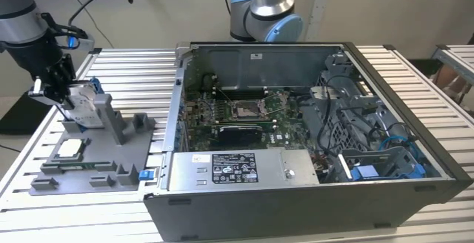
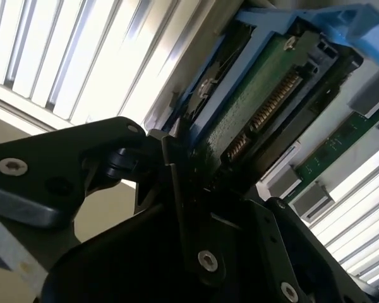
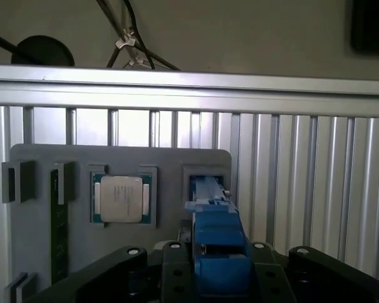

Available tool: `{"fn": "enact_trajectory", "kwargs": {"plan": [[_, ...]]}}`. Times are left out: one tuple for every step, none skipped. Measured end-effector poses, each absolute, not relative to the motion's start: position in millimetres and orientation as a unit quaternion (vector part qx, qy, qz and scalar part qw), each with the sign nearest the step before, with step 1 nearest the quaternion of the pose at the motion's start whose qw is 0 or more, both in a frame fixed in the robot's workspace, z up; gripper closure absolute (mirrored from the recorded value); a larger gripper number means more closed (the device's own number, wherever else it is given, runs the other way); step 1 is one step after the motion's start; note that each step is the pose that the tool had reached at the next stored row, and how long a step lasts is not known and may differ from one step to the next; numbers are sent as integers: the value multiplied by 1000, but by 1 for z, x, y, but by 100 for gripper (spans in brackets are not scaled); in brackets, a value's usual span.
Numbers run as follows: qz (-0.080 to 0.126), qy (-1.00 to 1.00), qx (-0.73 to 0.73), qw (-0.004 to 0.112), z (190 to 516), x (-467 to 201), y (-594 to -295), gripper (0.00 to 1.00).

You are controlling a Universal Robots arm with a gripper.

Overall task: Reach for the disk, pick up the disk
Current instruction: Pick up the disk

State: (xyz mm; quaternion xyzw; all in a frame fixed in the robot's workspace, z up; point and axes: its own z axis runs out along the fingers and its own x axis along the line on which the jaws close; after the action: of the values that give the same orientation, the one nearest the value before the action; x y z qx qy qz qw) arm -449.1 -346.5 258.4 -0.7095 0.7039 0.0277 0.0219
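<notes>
The disk (image 1: 86,109) stands upright on its edge in a slot of the grey fixture (image 1: 111,162) at the exterior view's left. It is silver-grey with a white label and a blue bracket. My gripper (image 1: 65,96) comes down on it from above, and its black fingers press against both sides of the blue bracket (image 3: 218,249) in the first wrist view. The disk's lower end reaches down to the slot (image 3: 206,184). The second wrist view shows the disk's green circuit board (image 2: 265,95) and blue frame held against a black finger (image 2: 177,170).
A small square silver chip (image 3: 121,199) sits in a pocket of the fixture beside the disk's slot, with a green memory stick (image 3: 59,230) further along. The open computer case (image 1: 296,143) stands close on the exterior view's right. Another arm's base (image 1: 263,10) rises behind the case.
</notes>
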Motion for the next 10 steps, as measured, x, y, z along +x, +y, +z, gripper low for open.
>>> {"fn": "enact_trajectory", "kwargs": {"plan": [[28, 704, -709, 22, 258, -449, -346, 100], [28, 704, -710, 22, 257, -449, -346, 100], [28, 704, -710, 22, 257, -449, -346, 100], [28, 704, -710, 22, 257, -449, -346, 100], [28, 704, -710, 22, 257, -449, -346, 100], [28, 704, -710, 22, 257, -449, -346, 100], [28, 704, -710, 22, 257, -449, -346, 100], [28, 704, -710, 22, 257, -449, -346, 100], [28, 704, -710, 22, 257, -449, -346, 100], [28, 704, -710, 22, 257, -449, -346, 100]]}}
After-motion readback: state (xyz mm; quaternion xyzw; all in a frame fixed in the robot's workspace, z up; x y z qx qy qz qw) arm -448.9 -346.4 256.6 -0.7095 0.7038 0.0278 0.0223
